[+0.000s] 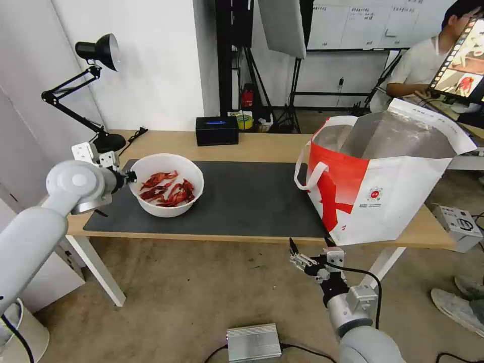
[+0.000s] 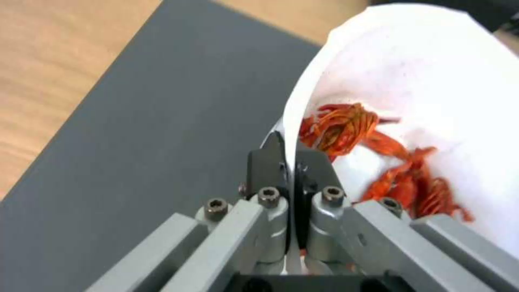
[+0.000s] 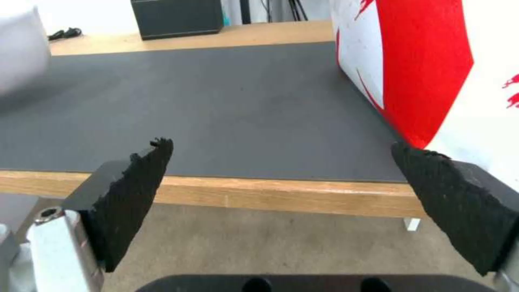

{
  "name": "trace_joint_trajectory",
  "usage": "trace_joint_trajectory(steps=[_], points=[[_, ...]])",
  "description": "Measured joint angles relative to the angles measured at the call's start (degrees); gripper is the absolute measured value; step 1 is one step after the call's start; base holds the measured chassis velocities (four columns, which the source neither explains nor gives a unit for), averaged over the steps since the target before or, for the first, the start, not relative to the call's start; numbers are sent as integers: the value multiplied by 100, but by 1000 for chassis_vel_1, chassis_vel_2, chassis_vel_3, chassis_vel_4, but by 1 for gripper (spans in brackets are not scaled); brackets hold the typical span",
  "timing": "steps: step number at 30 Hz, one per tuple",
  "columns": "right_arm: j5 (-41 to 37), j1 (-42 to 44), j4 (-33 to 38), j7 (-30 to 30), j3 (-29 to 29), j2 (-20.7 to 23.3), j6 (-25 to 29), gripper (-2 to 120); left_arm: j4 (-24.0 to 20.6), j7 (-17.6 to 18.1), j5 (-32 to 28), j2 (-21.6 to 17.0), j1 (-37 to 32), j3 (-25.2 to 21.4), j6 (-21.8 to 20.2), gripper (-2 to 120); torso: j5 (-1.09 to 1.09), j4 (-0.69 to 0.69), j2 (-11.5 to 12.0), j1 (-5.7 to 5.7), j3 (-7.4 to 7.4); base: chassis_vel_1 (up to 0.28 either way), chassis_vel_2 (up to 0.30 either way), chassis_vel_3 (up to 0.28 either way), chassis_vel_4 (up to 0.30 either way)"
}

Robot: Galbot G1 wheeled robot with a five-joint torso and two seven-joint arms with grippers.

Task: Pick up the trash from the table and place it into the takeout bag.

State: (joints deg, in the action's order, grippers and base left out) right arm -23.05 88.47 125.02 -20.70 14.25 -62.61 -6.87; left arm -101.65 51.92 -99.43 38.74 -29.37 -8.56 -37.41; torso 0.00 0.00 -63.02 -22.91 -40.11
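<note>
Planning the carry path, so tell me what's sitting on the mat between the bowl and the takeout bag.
Nothing: in the head view the grey mat is bare between the bowl and the takeout bag. The left pincer is shut on the bowl's rim.

Large white-and-red takeout bag (image 1: pixel 388 196) hiding the light-wood table's (image 1: pixel 262 146) right edge, its inside bottom unseen, white round bowl's (image 2: pixel 432 81) far rim cut off in the left wrist view.

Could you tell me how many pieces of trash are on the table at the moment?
1: the white bowl of crayfish shells, at the mat's left end, its rim pinched by the left end effector. The bag's inside bottom is hidden.
</note>
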Motion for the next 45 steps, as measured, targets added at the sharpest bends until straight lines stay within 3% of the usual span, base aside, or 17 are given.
trace_joint_trajectory(steps=[12,17,24,29,31,41,45], points=[[0,0,0,0,0,0,0,100,-740,-266,-605,-242,566,155,122,0,0,1,0,0,1,0,0,0,0],[0,0,0,0,0,0,0,100,-862,-272,-879,-144,1078,416,251,0,0,0,0,0,0,0,0,0,0],[0,0,0,0,0,0,0,100,-841,-262,-1074,217,2026,1212,358,0,1,0,0,0,0,0,0,0,0],[0,0,0,1,0,0,0,100,-559,-222,-1111,735,2794,1792,458,0,1,0,0,0,0,0,0,0,0],[0,0,-1,0,1,0,0,100,-355,-209,-1104,1192,3158,2014,573,0,0,0,0,-1,0,0,0,0,0],[0,0,0,0,0,0,0,100,91,-111,-988,2056,3673,2237,876,0,1,0,0,-1,0,0,0,0,0],[-1,0,0,1,0,0,0,100,420,66,-711,2708,3804,2414,1097,0,1,-1,0,-1,0,0,0,0,0]])
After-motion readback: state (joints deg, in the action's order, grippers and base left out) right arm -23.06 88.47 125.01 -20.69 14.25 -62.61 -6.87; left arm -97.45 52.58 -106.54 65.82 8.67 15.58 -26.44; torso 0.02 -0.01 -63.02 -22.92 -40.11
